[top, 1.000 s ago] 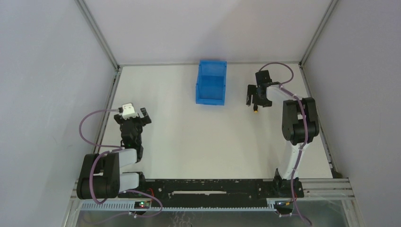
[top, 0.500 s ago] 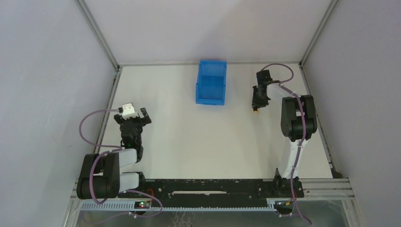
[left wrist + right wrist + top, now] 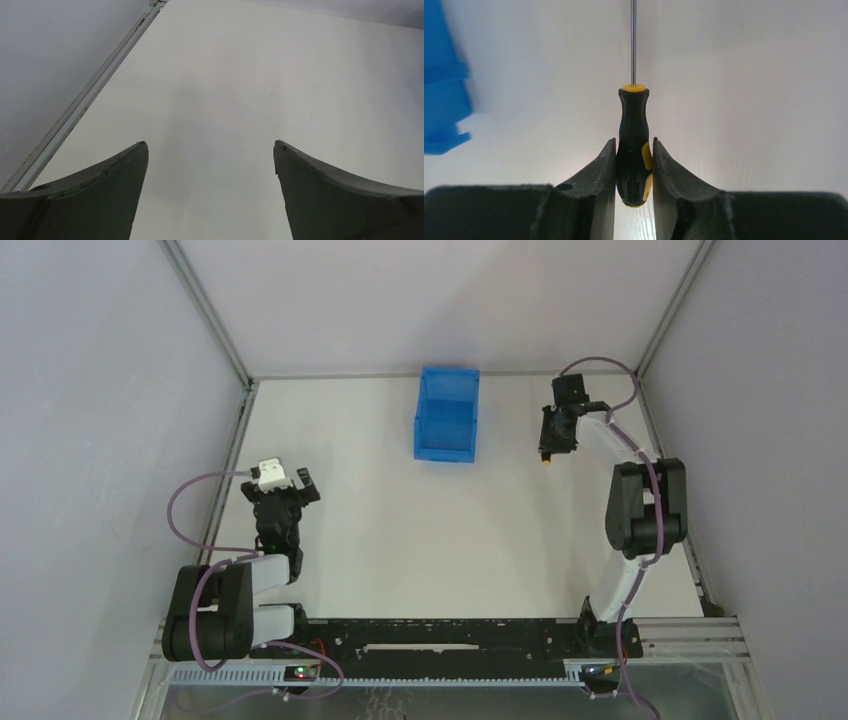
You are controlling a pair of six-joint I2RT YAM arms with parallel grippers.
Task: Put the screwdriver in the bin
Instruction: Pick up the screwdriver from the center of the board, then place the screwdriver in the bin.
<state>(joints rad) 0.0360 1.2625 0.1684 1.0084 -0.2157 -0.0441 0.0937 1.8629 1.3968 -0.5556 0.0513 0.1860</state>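
A small, slim screwdriver, with a black ribbed handle, yellow-orange trim and a thin metal shaft, is clamped in the right gripper. The gripper's two dark fingers press on opposite sides of the lower handle, close to its butt end, and the shaft runs straight out ahead of them. Seen from above, tool and gripper are near the far right corner of the white table. The bright blue rectangular plastic bin stands to their left by the far edge, well apart from them. The frames do not show whether the tool is clear of the surface.

The screwdriver looks light and rigid. Its textured handle is the sensible place to grip, since the smooth, narrow shaft would likely slip. Held this far back, the long front end could swing or pivot between the pads if moved abruptly.

The left gripper is spread wide over bare table near the left edge and holds nothing.
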